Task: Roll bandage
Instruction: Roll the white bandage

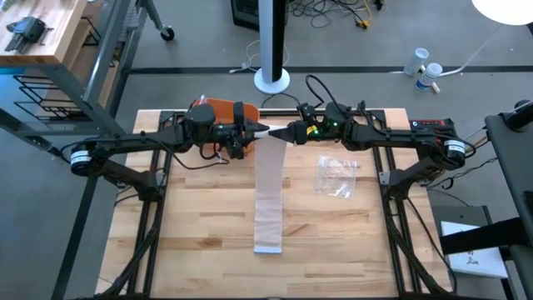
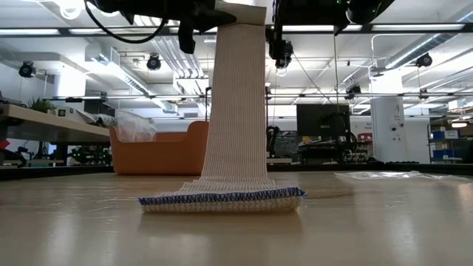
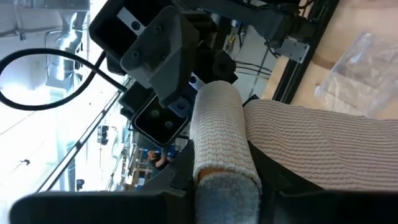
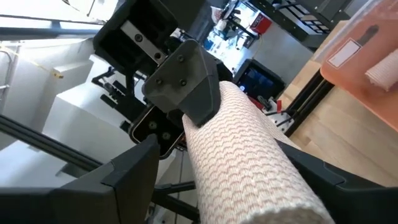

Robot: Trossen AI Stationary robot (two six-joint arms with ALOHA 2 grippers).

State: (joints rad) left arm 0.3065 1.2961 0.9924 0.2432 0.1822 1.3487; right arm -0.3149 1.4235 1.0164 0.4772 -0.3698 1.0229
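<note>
- We see the left gripper (image 1: 256,129) and right gripper (image 1: 281,132) meeting tip to tip above the table (image 1: 191,242), each pinching one end of the rolled part of the bandage (image 1: 268,187)
- Below both grippers the loose strip hangs down, its free end lying flat on the wood
- A clear plastic bag (image 1: 336,176) lies near the right gripper, an orange bin (image 1: 218,108) just behind the left

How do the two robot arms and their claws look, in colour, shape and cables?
Both arms are matte black, built from slim tubes with round silver-ringed joints at the outer ends. The left claw and right claw taper to dark angular fingers. Black cables loop over both arms; the right arm shows a small green light and a red marking.
</note>
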